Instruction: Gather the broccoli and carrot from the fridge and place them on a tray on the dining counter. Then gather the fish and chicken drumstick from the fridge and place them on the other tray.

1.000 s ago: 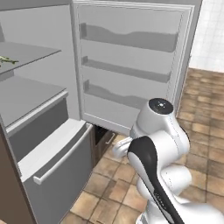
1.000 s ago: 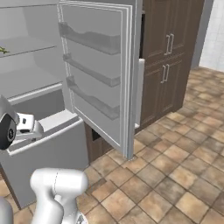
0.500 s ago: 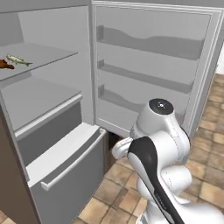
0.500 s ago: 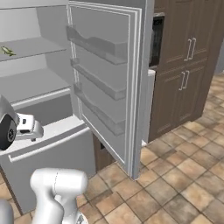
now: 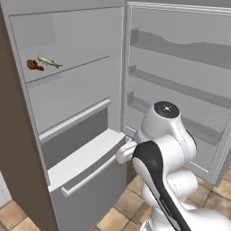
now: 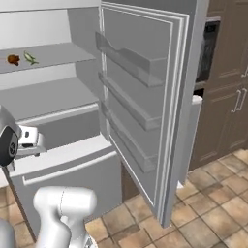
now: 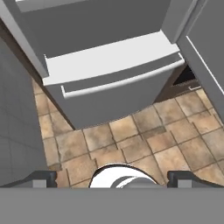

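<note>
The small brown chicken drumstick (image 5: 32,65) lies on a shelf high up inside the big grey fridge (image 5: 76,108). The thin pale green fish (image 5: 48,61) lies just beside it on the same shelf, on the side nearer the fridge door. From the right base view the drumstick (image 6: 13,59) and the fish (image 6: 30,58) sit close together at the far left of that shelf.

The tall grey fridge door (image 6: 145,111) stands swung wide open. It has three long racks on its inside. Below the shelf with the food is another bare shelf, and below that is a grey drawer front with a long handle (image 5: 88,176) at the bottom of the fridge.

The robot's claw (image 7: 113,177) hangs in front of the fridge, low down, pointing at the brown tiled floor (image 7: 131,140). Its two dark fingertips (image 7: 41,177) stand far apart and nothing is between them. The fridge's bottom drawer (image 7: 113,83) is ahead of the claw, well apart from it.

Dark brown cupboards (image 6: 227,87) stand past the fridge door.
</note>
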